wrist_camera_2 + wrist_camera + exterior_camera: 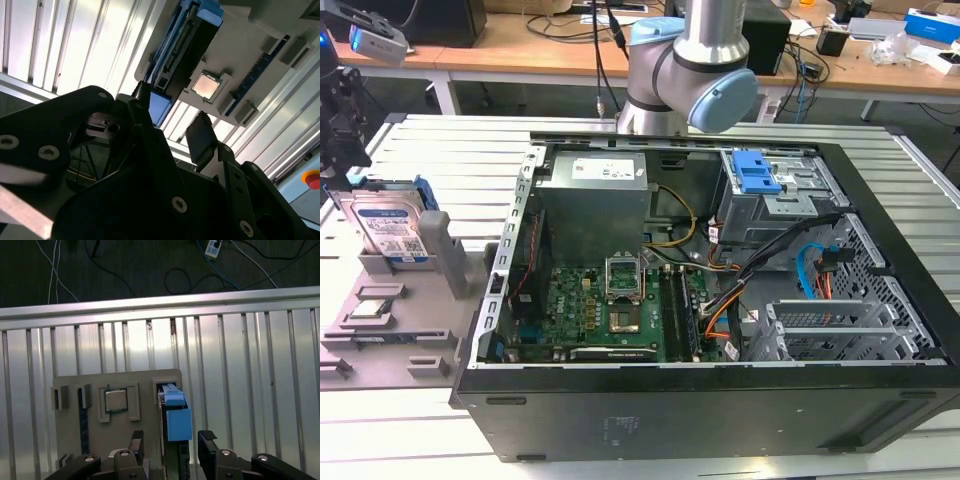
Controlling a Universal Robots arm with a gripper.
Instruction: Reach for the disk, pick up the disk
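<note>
Disk stands on edge in a slot of the grey holder, at the exterior view's left. A chip sits in a recess beside it. The open case holds a motherboard. In the first wrist view my pincer is spread, with the disk's blue end between the fingers and gaps on both sides.

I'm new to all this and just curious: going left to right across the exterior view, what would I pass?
The disk → the green motherboard → the blue latch.
</note>
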